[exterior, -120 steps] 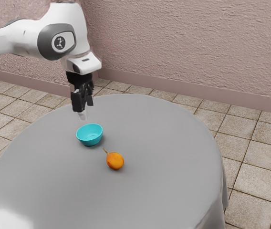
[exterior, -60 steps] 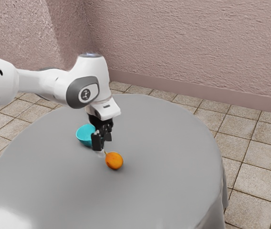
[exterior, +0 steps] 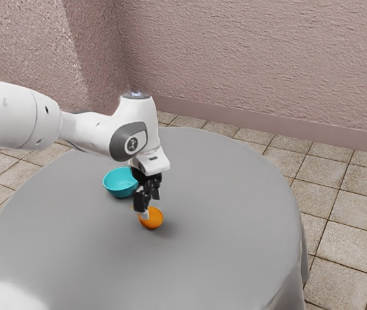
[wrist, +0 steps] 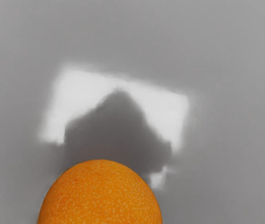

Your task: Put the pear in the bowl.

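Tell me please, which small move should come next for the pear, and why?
I would probably close the tool firmly on the pear before lifting: the tool reaches down to the pear, which seems to rest on the table, and the bowl stands apart.

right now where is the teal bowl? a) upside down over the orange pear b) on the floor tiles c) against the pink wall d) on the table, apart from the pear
d: the bowl stands on the grey table, with tabletop showing between it and the pear.
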Controlling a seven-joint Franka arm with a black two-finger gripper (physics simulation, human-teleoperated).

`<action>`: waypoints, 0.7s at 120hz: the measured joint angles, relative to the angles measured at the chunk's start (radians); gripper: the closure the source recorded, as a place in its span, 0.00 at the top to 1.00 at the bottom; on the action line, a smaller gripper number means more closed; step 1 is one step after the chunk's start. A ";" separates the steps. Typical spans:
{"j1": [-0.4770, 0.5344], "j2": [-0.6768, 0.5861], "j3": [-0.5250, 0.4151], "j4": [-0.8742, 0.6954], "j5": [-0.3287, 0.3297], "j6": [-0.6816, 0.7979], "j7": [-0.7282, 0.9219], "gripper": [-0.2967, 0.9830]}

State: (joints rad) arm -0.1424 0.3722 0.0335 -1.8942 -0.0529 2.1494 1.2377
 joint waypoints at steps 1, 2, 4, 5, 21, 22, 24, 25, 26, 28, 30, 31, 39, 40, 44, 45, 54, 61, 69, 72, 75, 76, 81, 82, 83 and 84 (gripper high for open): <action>0.001 0.004 0.000 0.003 0.000 0.000 0.002 0.77; 0.003 0.008 0.000 0.006 0.000 0.001 0.003 0.77; 0.005 0.016 0.000 0.012 0.000 0.001 0.007 0.77; 0.007 0.020 0.000 0.015 0.000 0.002 0.008 0.77; 0.025 0.070 0.000 0.049 0.001 0.006 0.032 0.77; 0.025 0.073 0.000 0.051 0.001 0.006 0.033 0.77; 0.026 0.078 0.000 0.054 0.001 0.006 0.035 0.77; 0.026 0.081 0.000 0.055 0.000 0.006 0.037 0.77; 0.026 0.083 0.000 0.056 0.000 0.006 0.038 0.77; 0.027 0.087 0.000 0.058 0.000 0.007 0.040 0.77; 0.027 0.090 0.000 0.059 0.000 0.007 0.043 0.77; 0.027 0.092 0.000 0.060 0.000 0.007 0.044 0.77; 0.027 0.112 0.000 0.071 -0.003 0.008 0.052 0.77; 0.027 0.114 0.000 0.072 -0.003 0.009 0.053 0.77; 0.027 0.124 0.000 0.079 -0.004 0.009 0.057 0.77; 0.027 0.126 0.000 0.080 -0.004 0.009 0.057 0.77; 0.027 0.148 0.000 0.090 -0.007 0.010 0.065 0.77; 0.027 0.164 -0.001 0.100 -0.008 0.011 0.069 0.77; 0.027 0.176 -0.001 0.107 -0.017 0.013 0.074 0.77; 0.027 0.178 -0.001 0.108 -0.019 0.013 0.076 0.78; 0.027 0.178 -0.001 0.109 -0.021 0.013 0.077 0.78; 0.027 0.178 -0.001 0.109 -0.022 0.014 0.078 0.78; 0.026 0.177 -0.001 0.111 -0.024 0.014 0.080 0.78; 0.026 0.176 0.000 0.111 -0.024 0.015 0.080 0.77; 0.026 0.176 0.000 0.111 -0.025 0.015 0.081 0.76; 0.026 0.175 0.000 0.112 -0.025 0.015 0.082 0.74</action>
State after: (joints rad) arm -0.1164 0.5475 0.0333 -1.7825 -0.0781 2.1643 1.3193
